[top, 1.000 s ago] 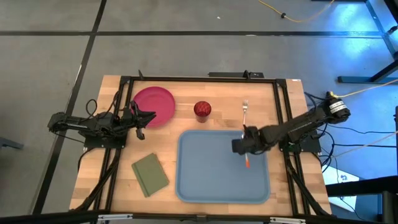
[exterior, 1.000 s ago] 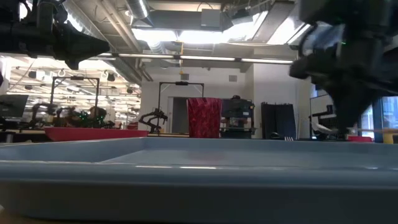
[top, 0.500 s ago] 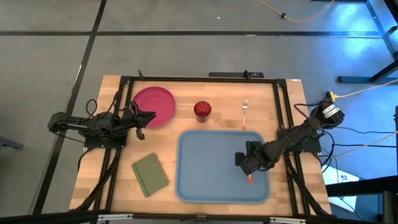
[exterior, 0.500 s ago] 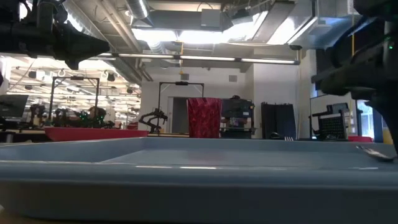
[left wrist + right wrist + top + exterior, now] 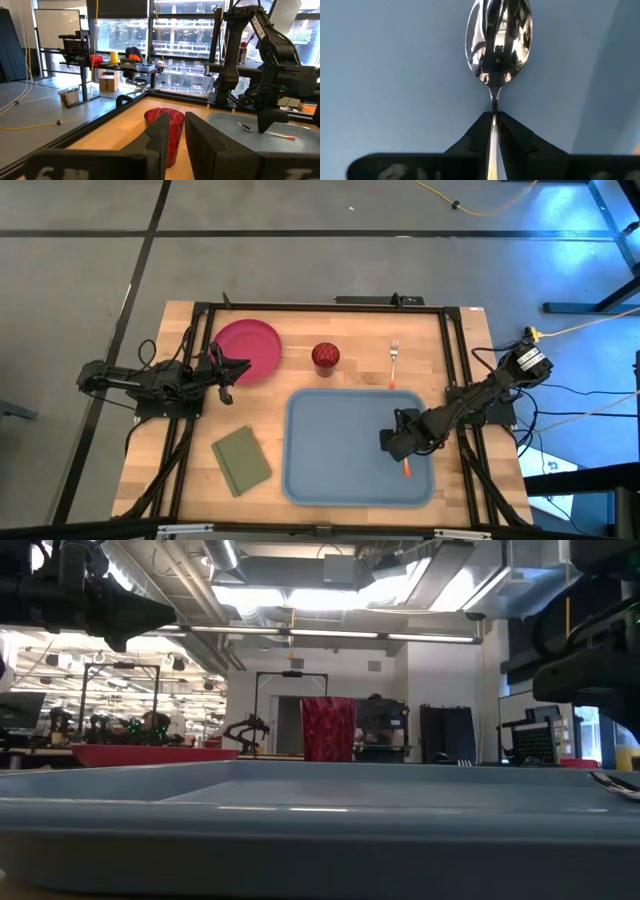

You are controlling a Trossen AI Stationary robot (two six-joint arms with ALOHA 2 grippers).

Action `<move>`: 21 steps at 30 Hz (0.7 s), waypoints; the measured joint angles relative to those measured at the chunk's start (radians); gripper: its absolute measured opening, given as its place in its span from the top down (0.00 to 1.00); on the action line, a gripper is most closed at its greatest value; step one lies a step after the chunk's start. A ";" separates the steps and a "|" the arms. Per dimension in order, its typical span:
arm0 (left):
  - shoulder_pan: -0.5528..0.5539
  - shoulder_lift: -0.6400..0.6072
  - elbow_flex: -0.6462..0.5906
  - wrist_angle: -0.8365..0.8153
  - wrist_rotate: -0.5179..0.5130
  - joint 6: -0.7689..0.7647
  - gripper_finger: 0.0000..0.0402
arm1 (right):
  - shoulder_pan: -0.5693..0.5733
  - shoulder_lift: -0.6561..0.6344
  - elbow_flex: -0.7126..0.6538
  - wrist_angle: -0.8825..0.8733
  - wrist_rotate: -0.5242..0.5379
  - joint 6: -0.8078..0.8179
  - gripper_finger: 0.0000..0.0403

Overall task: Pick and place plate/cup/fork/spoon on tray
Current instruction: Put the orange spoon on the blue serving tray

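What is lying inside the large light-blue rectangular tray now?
Only the silver spoon with its orange handle end lies in the light-blue tray, pinched by the right end effector, which covers part of its handle.

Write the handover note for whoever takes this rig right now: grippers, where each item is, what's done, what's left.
Right gripper: low over the right part of the tray, fingers shut on the spoon; the spoon is at the tray floor, its orange handle end sticking out behind the gripper. Not yet released.
Left gripper: waiting at the left side, next to the plate, holding nothing, fingers close together.
Plate, cup and fork are on the table along the far side, off the tray.
Done: spoon brought to the tray.
Left: release the spoon, then move plate, cup and fork onto the tray.
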 joint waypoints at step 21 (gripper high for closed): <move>0.000 0.000 0.000 0.000 0.000 0.000 0.86 | 0.000 0.000 0.000 -0.026 0.000 -0.006 0.90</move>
